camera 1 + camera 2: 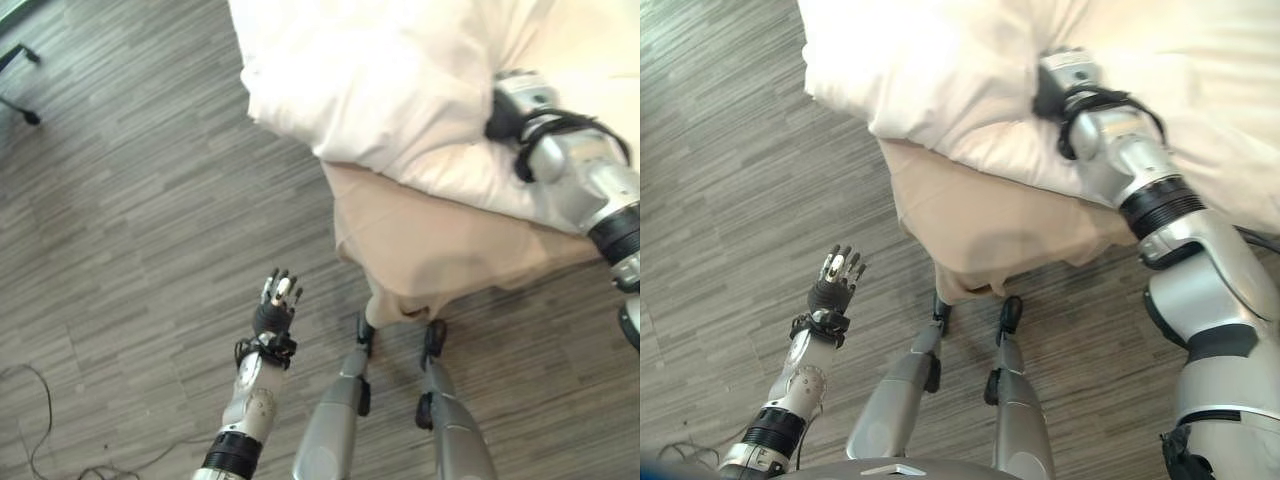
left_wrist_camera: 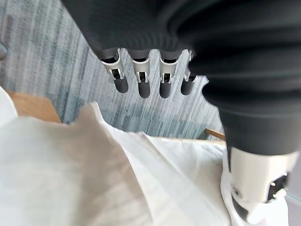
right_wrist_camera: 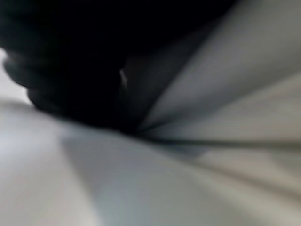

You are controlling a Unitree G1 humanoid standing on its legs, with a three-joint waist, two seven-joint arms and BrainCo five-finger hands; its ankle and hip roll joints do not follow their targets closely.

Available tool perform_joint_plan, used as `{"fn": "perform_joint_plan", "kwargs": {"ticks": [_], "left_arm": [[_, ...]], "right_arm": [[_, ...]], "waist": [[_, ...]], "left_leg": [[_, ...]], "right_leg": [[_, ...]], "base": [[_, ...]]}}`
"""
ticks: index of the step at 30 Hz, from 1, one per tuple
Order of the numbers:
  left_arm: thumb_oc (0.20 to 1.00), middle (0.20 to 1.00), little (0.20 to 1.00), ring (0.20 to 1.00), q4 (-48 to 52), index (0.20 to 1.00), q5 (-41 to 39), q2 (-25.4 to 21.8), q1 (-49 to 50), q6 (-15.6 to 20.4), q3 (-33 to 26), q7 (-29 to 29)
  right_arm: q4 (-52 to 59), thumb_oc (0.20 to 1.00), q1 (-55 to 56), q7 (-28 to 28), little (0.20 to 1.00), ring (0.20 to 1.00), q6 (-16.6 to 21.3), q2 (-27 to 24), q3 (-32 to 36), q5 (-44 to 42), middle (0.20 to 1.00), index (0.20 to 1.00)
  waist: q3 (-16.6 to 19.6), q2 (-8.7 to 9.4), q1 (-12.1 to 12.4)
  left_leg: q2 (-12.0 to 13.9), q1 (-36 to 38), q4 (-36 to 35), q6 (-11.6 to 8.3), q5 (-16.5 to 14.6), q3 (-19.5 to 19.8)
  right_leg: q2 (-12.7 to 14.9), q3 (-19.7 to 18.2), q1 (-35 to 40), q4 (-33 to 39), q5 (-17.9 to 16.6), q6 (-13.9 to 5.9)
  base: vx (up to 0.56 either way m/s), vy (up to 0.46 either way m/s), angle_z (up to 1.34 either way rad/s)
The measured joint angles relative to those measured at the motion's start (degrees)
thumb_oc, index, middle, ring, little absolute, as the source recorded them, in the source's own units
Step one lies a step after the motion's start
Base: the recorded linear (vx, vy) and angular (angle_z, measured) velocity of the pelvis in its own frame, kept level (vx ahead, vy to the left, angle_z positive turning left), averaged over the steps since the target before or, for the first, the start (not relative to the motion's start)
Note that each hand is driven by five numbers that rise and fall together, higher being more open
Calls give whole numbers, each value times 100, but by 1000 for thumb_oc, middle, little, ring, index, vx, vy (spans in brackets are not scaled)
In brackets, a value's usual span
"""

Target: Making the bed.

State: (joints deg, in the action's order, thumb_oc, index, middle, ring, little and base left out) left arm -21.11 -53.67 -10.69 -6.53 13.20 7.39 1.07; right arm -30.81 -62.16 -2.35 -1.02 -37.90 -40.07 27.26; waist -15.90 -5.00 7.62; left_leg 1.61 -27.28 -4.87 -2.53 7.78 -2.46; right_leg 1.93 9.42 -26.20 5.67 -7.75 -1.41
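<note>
My left robot hand (image 1: pixel 276 300) hangs nearest me over the wood floor (image 1: pixel 130 220), fingers straight and relaxed, holding nothing, well apart from the bed. Ahead and to my right, the bed corner (image 1: pixel 420 250) shows tan sheet beneath the white duvet (image 1: pixel 400 90). My right robot hand (image 1: pixel 1065 85) is buried in the duvet folds; I cannot tell its finger state. The right arm is therefore nearer the work.
</note>
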Motion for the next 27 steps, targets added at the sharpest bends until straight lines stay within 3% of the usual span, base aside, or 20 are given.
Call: {"fn": "perform_joint_plan", "kwargs": {"ticks": [7,14,18,21,23,27], "left_arm": [[1000,1000,1000,1000,5,1000,12,123,4,138,-268,116],[1000,1000,1000,1000,-156,1000,39,160,76,295,-380,182],[1000,1000,1000,1000,-481,1000,33,157,177,287,-556,191],[1000,1000,1000,1000,-609,1000,32,-17,335,284,-808,188],[1000,1000,1000,1000,-613,1000,34,-174,367,274,-821,169],[1000,1000,1000,1000,-623,1000,34,-223,412,230,-997,77]], "right_arm": [[572,200,1372,7,200,200,121,916,51,20,200,200],[325,200,2145,617,200,200,186,1535,-778,155,200,200],[225,200,2112,1193,200,200,167,1540,-1293,180,200,200],[232,200,2179,1962,200,200,-36,1540,-1703,-318,200,200],[236,200,2209,2102,200,200,-63,1512,-1692,-570,200,200],[312,200,2214,2309,200,200,-214,1390,-1642,-1025,200,200]], "waist": [[230,-6,-169],[615,161,-270],[715,279,-258],[889,504,-219],[990,622,-207],[1032,688,-184]], "left_leg": [[10,514,-27,-141,-104,60],[50,1225,-35,-264,-214,181],[79,1466,-35,-265,-224,306],[117,1807,-37,-241,-310,314],[127,1832,-36,-220,-333,325],[119,1992,-37,-190,-348,326]], "right_leg": [[-1,-42,481,-2,101,-39],[-32,24,1209,1,245,-83],[-63,127,1501,2,260,-60],[-99,153,1862,7,352,-28],[-112,140,1886,6,351,-27],[-104,137,2051,3,355,-28]], "base": [[37,27,-4],[4,27,4],[-22,58,12],[-10,56,8],[6,19,-1],[15,22,-1]]}}
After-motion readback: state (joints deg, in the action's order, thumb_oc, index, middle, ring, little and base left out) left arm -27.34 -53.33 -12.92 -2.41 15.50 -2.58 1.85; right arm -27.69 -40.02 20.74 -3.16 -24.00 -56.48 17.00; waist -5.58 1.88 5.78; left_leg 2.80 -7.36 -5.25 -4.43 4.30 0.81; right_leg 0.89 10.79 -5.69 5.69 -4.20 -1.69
